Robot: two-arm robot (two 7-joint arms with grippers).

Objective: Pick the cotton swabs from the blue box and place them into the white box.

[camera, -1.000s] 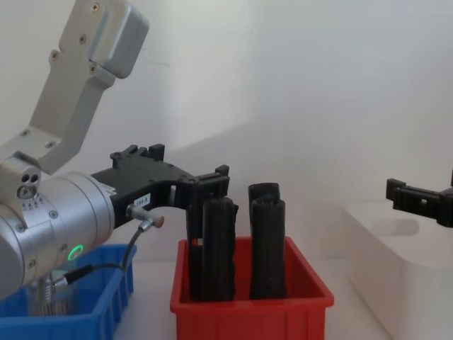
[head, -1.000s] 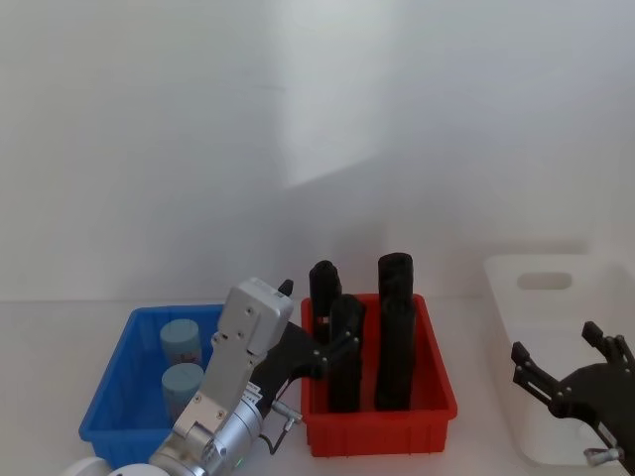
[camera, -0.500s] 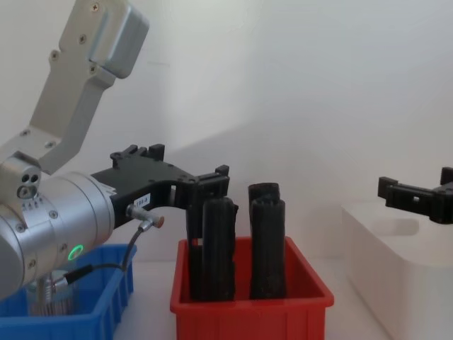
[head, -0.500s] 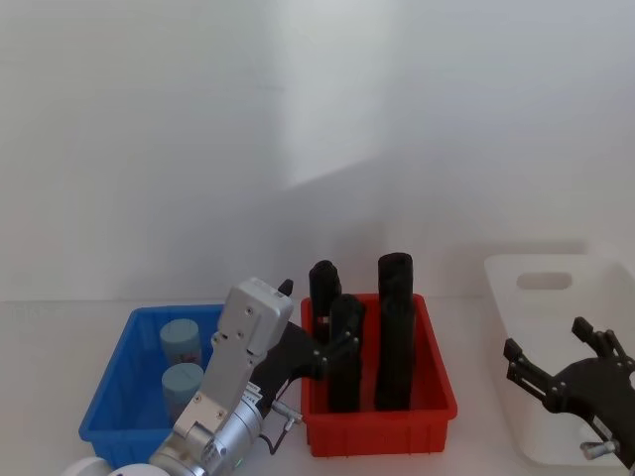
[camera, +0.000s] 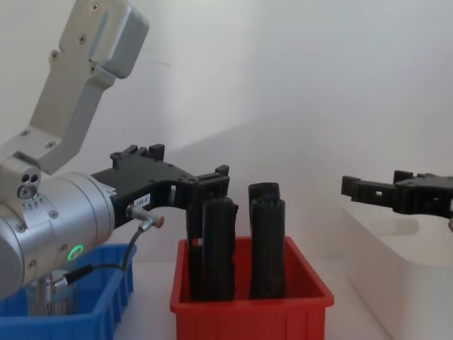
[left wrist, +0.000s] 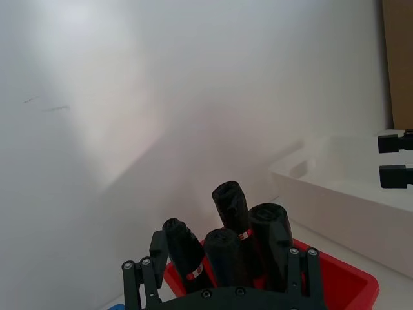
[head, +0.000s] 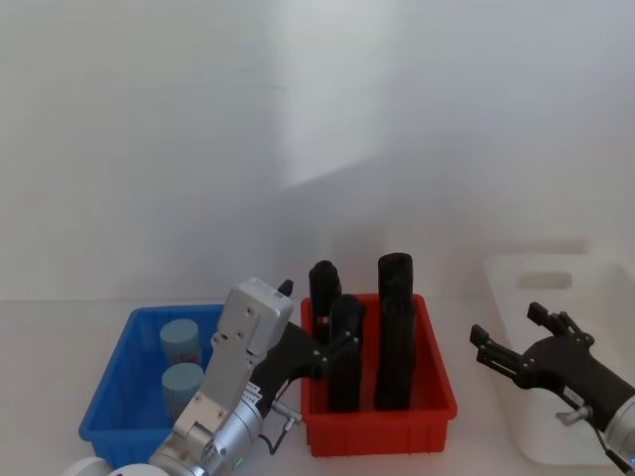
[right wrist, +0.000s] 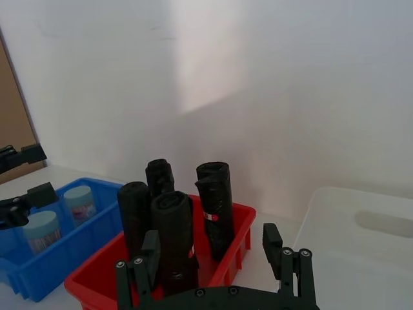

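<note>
Right gripper: the right gripper (head: pixel 506 335) hangs with its black fingers spread wide and nothing between them, above the gap between the red bin and the white box.
Left gripper: the left gripper (left wrist: pixel 219 236) is also parted and empty, held level at the blue box's inner edge and pointing toward the rolls in the red bin.
Why so: neither gripper is over the swabs — a reach across to the blue box looks like the next move, and the open fingers suit it.
Swabs: two small clear tubs of cotton swabs (head: pixel 182 362) with pale blue caps stand upright, one behind the other, in the bright blue open plastic box (head: pixel 109 382) at the table's left, caps up for a grasp from above.
Destination: the plain white rectangular box (head: pixel 585 266) sits at the far right, no tub seen in it.
Between them: a red plastic bin (head: pixel 377 431) holds four tall black rolls (head: pixel 395 327) on end.
Writing: the tubs carry a pink label and the rolls a thin red-and-white band — neither can be read.
</note>
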